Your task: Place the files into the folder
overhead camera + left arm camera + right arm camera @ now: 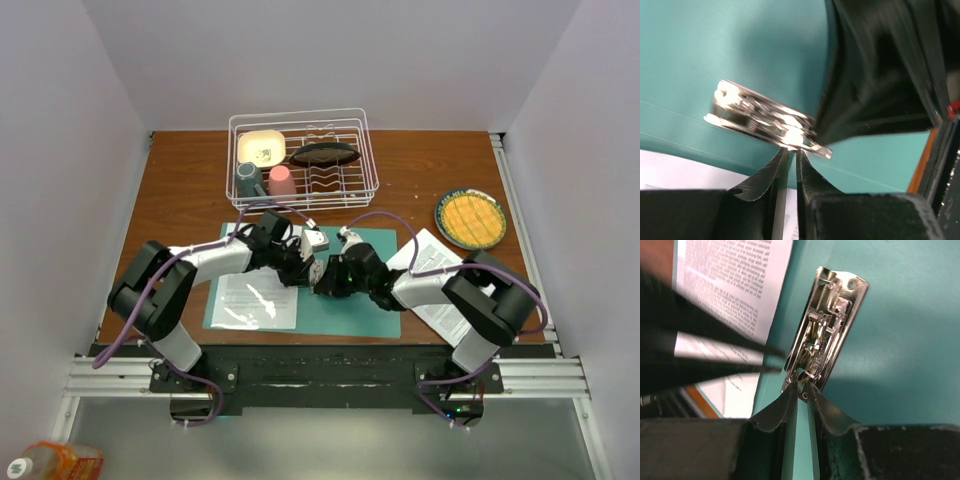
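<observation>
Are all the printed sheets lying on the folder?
No, one sheet lies mostly on the table, right of the folder.

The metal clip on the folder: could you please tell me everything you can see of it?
The clip is a shiny metal spring clamp, long and narrow, with a hinged lever and rivet holes. It sits on the teal folder, beside a printed sheet. The left gripper and right gripper each seem to pinch its edge.
</observation>
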`<move>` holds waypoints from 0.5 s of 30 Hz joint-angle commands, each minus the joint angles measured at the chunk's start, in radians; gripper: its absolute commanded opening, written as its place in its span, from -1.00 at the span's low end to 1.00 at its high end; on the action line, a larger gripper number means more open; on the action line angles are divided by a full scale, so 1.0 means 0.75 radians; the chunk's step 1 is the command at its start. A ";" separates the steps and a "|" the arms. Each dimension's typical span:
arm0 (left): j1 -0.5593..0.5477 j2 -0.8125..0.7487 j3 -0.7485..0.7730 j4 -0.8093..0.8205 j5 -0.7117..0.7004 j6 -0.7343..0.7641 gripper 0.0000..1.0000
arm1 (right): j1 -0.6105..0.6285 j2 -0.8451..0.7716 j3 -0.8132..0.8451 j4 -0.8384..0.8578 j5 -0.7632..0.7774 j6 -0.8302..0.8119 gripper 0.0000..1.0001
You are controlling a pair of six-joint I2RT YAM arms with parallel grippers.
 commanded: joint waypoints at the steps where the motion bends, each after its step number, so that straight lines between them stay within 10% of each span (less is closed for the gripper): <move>1: 0.003 0.021 0.034 0.075 -0.054 -0.018 -0.67 | -0.126 0.107 0.038 -0.251 0.085 -0.149 -0.60; 15: 0.079 -0.091 0.160 0.060 -0.050 -0.134 -0.59 | -0.139 0.156 0.114 -0.221 0.024 -0.162 -0.61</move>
